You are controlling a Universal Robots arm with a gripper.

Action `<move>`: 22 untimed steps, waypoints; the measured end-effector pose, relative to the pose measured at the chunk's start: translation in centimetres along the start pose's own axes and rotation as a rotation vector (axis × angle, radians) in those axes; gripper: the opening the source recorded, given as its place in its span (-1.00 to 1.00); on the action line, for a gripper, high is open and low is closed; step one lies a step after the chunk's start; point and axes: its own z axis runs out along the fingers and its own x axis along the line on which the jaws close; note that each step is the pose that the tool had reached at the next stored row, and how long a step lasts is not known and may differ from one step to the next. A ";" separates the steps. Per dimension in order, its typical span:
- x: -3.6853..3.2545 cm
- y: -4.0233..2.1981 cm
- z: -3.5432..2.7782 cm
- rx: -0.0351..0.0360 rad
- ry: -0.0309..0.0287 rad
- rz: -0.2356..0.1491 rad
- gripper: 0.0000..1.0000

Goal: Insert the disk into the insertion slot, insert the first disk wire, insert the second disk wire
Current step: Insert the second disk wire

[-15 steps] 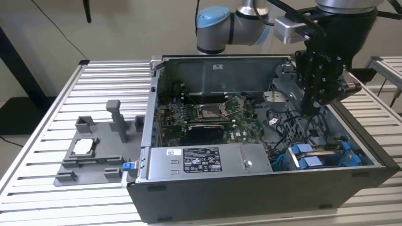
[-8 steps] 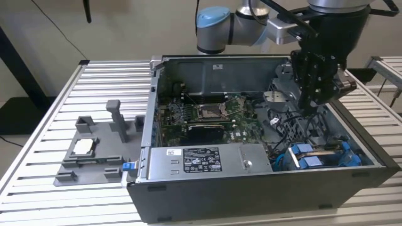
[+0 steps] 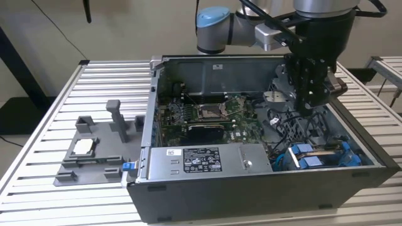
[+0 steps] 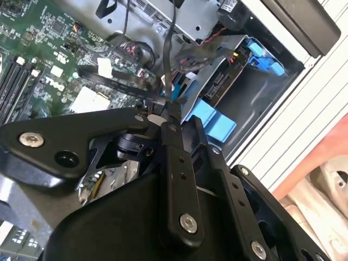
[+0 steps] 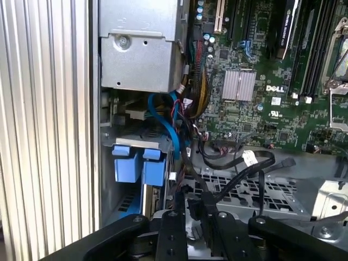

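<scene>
our disk (image 4: 215,118) sits in the insertion slot (image 4: 255,103)
we keep the gripper (image 4: 169,118) pinched narrow on a black disk wire (image 4: 166,54), near the disk, ready for plugging.

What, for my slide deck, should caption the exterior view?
Gripper hangs inside the open PC case near the blue-framed disk.

Plain beige wall (image 3: 138,28), ribbed aluminium table (image 3: 37,146)

The hand (image 4: 169,115) pinches a black wire (image 4: 165,60) just beside the blue-framed disk (image 4: 224,84).
</scene>
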 end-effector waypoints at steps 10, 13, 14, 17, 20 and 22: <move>-0.68 1.00 0.42 0.0664 0.0299 -0.003 -0.47; -0.72 1.04 0.53 0.0719 0.0310 -0.006 -0.47; -0.72 1.06 0.52 0.0721 0.0313 -0.007 -0.47; -0.73 1.13 0.52 0.0725 0.0308 -0.008 -0.51; -0.74 1.20 0.52 0.0726 0.0305 -0.009 -0.69; -0.74 1.21 0.52 0.0726 0.0305 -0.009 -0.69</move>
